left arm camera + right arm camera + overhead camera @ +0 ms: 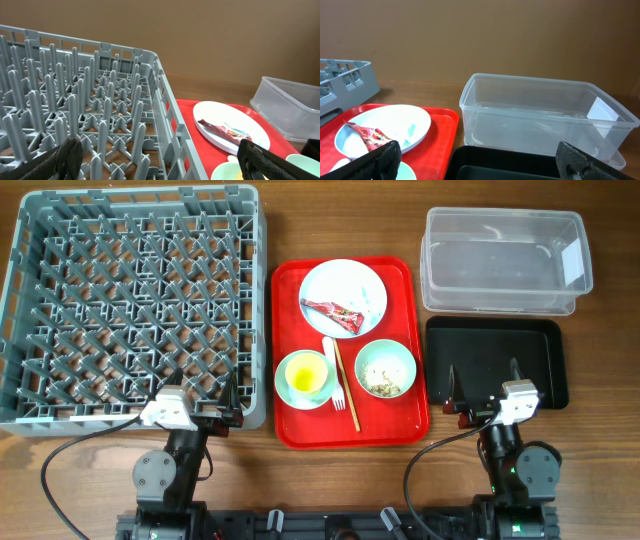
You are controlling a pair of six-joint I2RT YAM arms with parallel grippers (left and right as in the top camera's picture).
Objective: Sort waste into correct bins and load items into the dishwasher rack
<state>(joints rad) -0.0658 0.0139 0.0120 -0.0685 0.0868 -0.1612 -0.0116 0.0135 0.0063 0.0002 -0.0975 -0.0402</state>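
Left gripper [208, 398] sits just left of the red rectangular plastic tray [290, 425], over the near right corner of the large square grey plastic lattice rack [130, 300], jaws spread wide, holding nothing. Right gripper [485, 385] is just right of the red tray, over the near edge of the shallow flat black rectangular tray [545, 370], jaws also spread, nothing between them. Rack stands on the wooden tabletop [600, 470] close beside the red tray's left edge, no dishes in it. Clear plastic rectangular tub [500, 216] lies right of the red tray at its far end, directly behind the black tray.

On the red tray, far end: white round plate [362, 280] with the crumpled red wrapper [335, 315] on it and a small pale scrap [411, 131] beside the wrapper. Near left: pale mint-green bowl [283, 383] with the yellow cup [305, 375] upright inside. Near right: second mint-green bowl [405, 352] holding whitish-beige rice-like crumbs [383, 382]. Between the two bowls lie the white plastic fork [333, 370] and the thin wooden chopstick [347, 392], side by side, lengthwise on the red tray
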